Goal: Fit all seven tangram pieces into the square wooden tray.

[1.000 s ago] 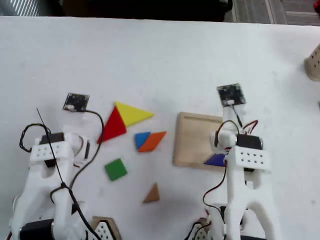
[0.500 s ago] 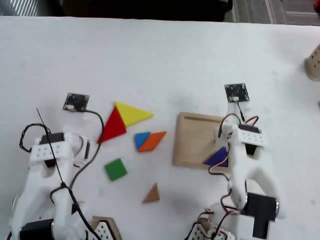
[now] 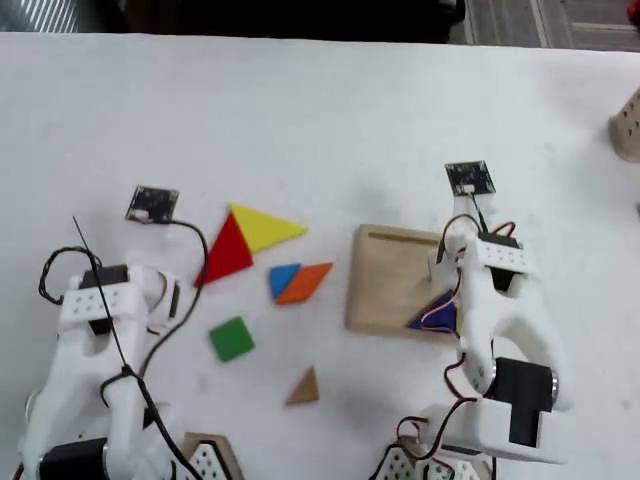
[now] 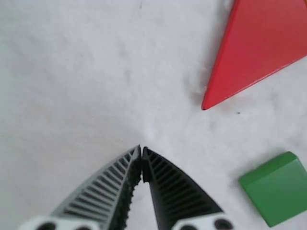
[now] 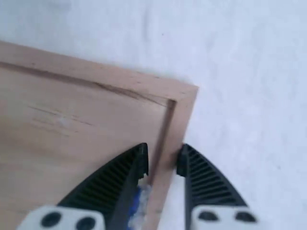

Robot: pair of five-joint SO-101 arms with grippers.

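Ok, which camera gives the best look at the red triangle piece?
The high view: the whole red triangle is visible lying flat, one edge against the yellow triangle, so its outline and position are clear. The left wrist view has it closer but cut off at the frame edge, with just one pointed tip and a long edge showing.

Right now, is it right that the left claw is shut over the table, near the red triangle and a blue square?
Nearly: the square is green, not blue, as the left wrist view shows. The left claw is shut, near the red triangle.
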